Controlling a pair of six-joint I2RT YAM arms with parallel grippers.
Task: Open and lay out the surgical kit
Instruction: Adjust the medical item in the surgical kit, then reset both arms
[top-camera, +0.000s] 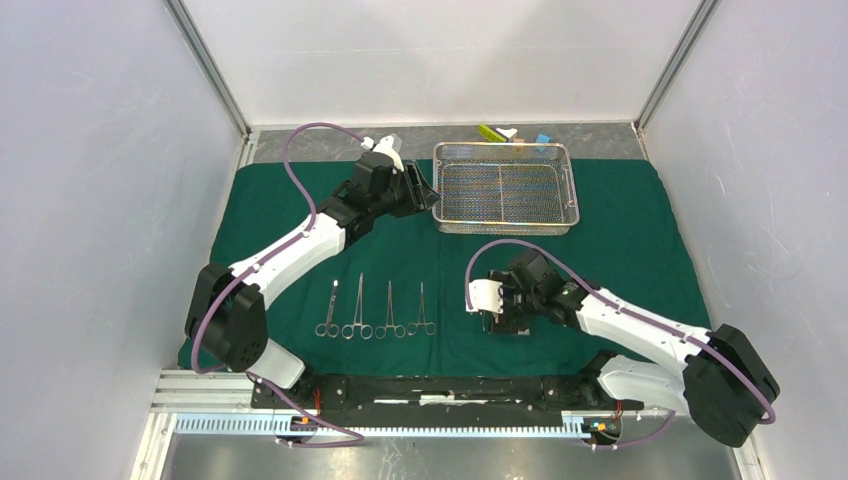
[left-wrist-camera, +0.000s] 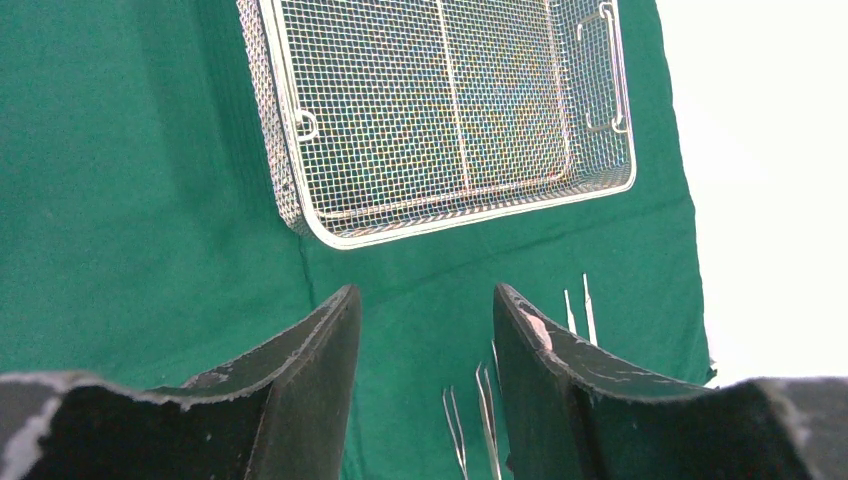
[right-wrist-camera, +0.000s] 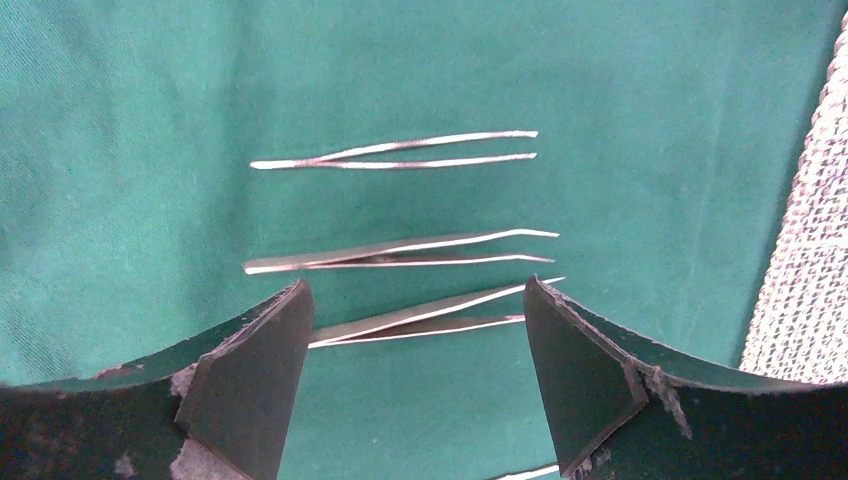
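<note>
Two grippers, both with jaws parted and nothing gripped. Left gripper (left-wrist-camera: 425, 300) hangs near the left end of the wire-mesh tray (top-camera: 505, 228), upper centre of the top view. The tray sits on the green cloth (top-camera: 620, 250), with only its mesh floor showing. Right gripper (right-wrist-camera: 415, 295), lower centre-right, hangs over three tweezers (right-wrist-camera: 400, 250) lying side by side on the cloth. Four ring-handled clamps (top-camera: 375, 310) lie in a row, lower centre-left.

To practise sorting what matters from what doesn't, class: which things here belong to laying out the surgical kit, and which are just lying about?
Belongs to the job: drape, tray, clamps, tweezers.
Just lying about: blocks, yellow-green and blue, beyond the tray, off the drape.
</note>
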